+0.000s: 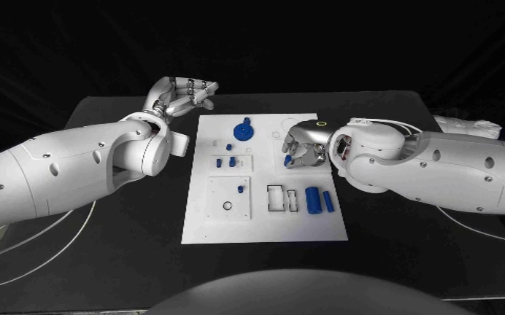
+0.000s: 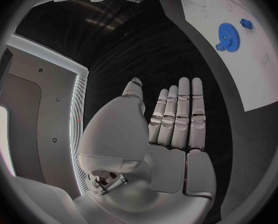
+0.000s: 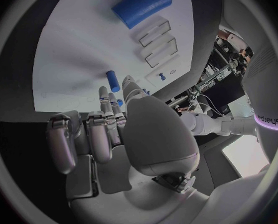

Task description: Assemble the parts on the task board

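Your left hand [image 1: 185, 95]: fingers apart, empty, above the counter [image 1: 105, 111] beside the task board [image 1: 263, 220]. Your right hand [image 1: 303, 144]: over the board, grip indiscernible. Blue gear [image 1: 243, 130], cylinders [image 1: 314, 199] on board.

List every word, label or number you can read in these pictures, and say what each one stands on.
"sharpa": on the white casing at the right wrist, seen upside down.
Task board, blue parts: no readable text.
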### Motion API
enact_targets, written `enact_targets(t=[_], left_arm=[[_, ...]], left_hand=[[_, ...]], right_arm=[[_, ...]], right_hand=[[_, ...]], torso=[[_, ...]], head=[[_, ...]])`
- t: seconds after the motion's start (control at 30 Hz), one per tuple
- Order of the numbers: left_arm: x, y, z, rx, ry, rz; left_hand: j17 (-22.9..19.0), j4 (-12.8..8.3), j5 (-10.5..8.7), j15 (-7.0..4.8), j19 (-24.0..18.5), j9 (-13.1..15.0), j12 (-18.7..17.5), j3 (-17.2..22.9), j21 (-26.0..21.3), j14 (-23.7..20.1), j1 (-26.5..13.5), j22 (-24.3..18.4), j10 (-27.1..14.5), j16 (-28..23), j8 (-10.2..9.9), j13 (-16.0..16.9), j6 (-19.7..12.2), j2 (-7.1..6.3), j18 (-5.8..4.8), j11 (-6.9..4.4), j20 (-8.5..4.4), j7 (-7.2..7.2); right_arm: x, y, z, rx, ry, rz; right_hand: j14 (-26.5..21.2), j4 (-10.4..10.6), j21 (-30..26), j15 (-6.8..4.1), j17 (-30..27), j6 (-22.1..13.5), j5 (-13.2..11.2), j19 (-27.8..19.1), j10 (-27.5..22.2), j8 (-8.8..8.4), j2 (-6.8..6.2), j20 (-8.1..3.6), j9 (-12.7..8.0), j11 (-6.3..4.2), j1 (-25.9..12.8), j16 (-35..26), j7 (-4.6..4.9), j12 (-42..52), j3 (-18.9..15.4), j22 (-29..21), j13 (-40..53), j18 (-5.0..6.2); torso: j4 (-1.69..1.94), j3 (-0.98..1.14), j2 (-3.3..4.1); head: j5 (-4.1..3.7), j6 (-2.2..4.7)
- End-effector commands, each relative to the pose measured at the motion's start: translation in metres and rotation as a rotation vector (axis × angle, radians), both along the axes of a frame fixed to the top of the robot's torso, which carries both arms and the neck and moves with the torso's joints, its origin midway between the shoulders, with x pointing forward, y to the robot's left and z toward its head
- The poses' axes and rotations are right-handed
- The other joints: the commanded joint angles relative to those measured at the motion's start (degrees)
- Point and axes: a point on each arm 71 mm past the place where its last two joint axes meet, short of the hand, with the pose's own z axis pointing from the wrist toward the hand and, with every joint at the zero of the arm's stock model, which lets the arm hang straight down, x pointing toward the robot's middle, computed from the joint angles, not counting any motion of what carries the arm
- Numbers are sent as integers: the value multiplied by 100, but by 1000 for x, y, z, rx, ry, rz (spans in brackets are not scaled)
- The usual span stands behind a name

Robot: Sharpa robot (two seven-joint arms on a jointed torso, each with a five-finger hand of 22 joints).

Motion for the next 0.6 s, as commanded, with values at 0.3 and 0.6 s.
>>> enact_targets(t=[0.3,0.6], left_arm=[[-2,-2,1,-11,-3,-16],[-2,-2,1,-11,-3,-16]], left_hand=[[-9,-20,29,-4,36,9,12,9,-26,-52,-9,-6,-42,-24,21,5,-36,65,65,-17,20,-4],[-9,-20,29,-4,36,9,12,9,-26,-52,-9,-6,-42,-24,21,5,-36,65,65,-17,20,-4]], right_arm=[[3,4,-7,-74,-6,4],[3,5,-10,-91,3,1]], right_hand=[[598,-134,26,-168,1509,288,-13,600,303,115,159,-118,51,-168,210,23,-147,123,151,1509,5,-39],[598,-119,26,-287,1509,531,-13,600,514,182,178,-245,71,-260,247,23,-222,132,252,1509,-5,-39]], torso=[[-7,-1,-5],[-7,0,-8]], head=[[14,-26],[24,-37]])
